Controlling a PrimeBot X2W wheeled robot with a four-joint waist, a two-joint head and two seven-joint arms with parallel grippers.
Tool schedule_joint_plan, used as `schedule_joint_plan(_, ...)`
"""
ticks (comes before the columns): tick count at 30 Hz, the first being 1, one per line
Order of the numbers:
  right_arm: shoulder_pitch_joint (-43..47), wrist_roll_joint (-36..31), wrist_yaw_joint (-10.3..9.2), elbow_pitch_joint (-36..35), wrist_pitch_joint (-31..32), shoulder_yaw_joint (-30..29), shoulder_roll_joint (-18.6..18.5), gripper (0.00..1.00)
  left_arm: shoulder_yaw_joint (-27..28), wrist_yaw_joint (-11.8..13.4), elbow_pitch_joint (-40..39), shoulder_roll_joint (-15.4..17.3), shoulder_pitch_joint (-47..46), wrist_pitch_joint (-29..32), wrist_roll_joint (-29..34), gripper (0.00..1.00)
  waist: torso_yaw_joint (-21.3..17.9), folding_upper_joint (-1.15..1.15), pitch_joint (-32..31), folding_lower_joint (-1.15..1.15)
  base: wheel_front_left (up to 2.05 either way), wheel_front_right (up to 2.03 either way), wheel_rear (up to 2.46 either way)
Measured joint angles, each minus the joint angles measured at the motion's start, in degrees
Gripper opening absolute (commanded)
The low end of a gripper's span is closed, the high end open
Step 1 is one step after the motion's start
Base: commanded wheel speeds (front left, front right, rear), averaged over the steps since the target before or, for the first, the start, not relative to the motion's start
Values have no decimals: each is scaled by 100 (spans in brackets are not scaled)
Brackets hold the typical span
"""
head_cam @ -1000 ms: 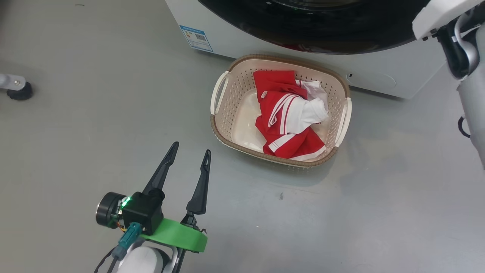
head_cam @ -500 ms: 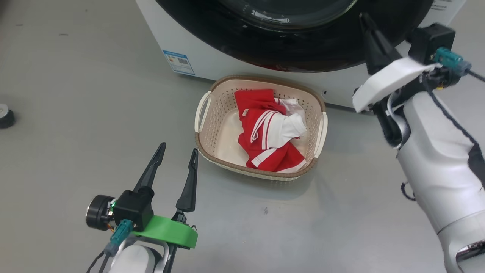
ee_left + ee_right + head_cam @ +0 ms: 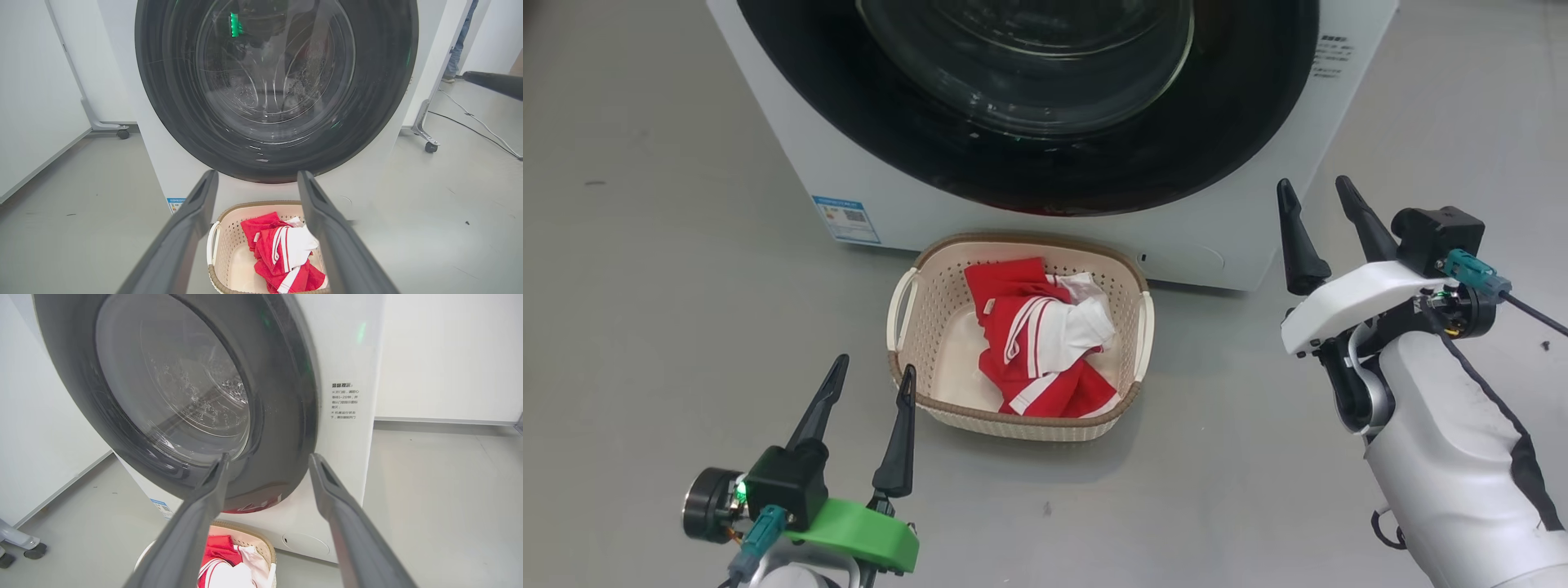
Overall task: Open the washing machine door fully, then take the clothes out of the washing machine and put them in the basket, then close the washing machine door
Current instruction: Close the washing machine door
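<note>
Both tools empty, fingers spread apart: left tool (image 3: 874, 366) low at the near left of the basket, right tool (image 3: 1313, 184) off the machine's right front corner, touching nothing.

The small cream perforated plastic basket with brown woven-look rim (image 3: 1013, 426) stood on the grey floor (image 3: 670, 286) just in front of the white front-loading washing machine (image 3: 1233, 229), below the door's lower edge. The bright red garments with white stripes and panels (image 3: 1037, 343) lay bundled in the basket, towards its right side. The large round glossy black door with bulging glass bowl (image 3: 1029, 82) sat against the machine's front and looked shut. The steel drum showed through the glass (image 3: 269, 90), with a green light reflected near the top (image 3: 233, 24).

Around it:
- White panels on castor feet either side of the machine (image 3: 428, 146).
- Cable across the floor on the right (image 3: 470, 118).
- Person's jeans leg at the top right (image 3: 459, 41).
- Round flap low on the machine's front, right of the basket (image 3: 1188, 260).

Writing:
- Small blue label (image 3: 845, 219) low on the front left carried a square code. Its text was too small to read.
- Block of Chinese print (image 3: 345, 401) on the upper right front, not legible enough to quote.
</note>
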Motion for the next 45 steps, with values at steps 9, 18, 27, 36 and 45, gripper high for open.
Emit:
schedule_joint_plan(9,922,-312,-187,-772,-43,-216,124,100,65,1,68,69,284,0,-55,100,-416,0,-460,0,0,0,0)
schedule_joint_plan(18,1896,-479,-352,-1246,-43,-280,225,100,110,32,105,165,596,2,-103,100,-774,0,-854,0,0,0,0)
schedule_joint_plan(27,2670,-644,-505,-1616,-43,-388,243,100,119,53,107,168,851,14,-155,100,-1010,0,-1137,0,0,0,0)
schedule_joint_plan(36,3181,-726,-601,-1897,-43,-470,215,100,114,58,94,167,959,19,-170,100,-1065,0,-1271,0,0,0,0)
schedule_joint_plan(45,3434,-804,-612,-2134,-43,-455,223,100,122,83,89,175,1084,62,-182,100,-1064,0,-1324,0,0,0,0)
